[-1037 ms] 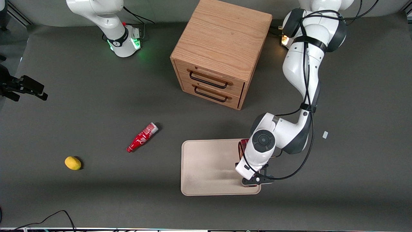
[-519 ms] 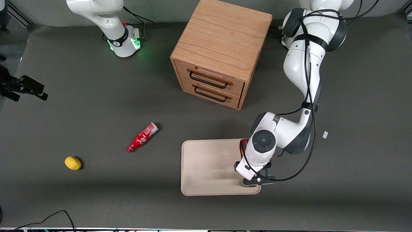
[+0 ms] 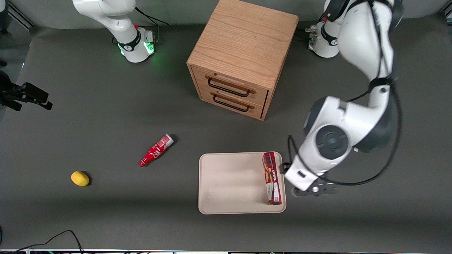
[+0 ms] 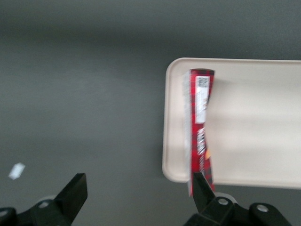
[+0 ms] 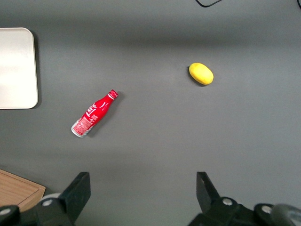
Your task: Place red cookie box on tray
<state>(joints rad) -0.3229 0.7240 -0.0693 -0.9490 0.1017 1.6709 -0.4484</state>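
The red cookie box (image 3: 272, 178) lies flat on the tray (image 3: 229, 183), along the tray edge toward the working arm's end. The left wrist view shows the box (image 4: 201, 122) with its white label patch, resting lengthwise on the pale tray (image 4: 254, 132). My left gripper (image 4: 138, 181) is open with nothing between its fingers. It hangs above bare table just off the tray, and one fingertip (image 4: 199, 184) overlaps the box's end in that view. In the front view the gripper (image 3: 313, 190) sits beside the tray, toward the working arm's end.
A wooden two-drawer cabinet (image 3: 243, 56) stands farther from the front camera than the tray. A small red bottle (image 3: 156, 150) and a yellow fruit (image 3: 80, 178) lie toward the parked arm's end. A white scrap (image 4: 17, 170) lies on the table near the gripper.
The gripper has let go of the box, risen and moved off the tray toward the working arm's end. The box, earlier hidden under the wrist, now lies uncovered on the tray.
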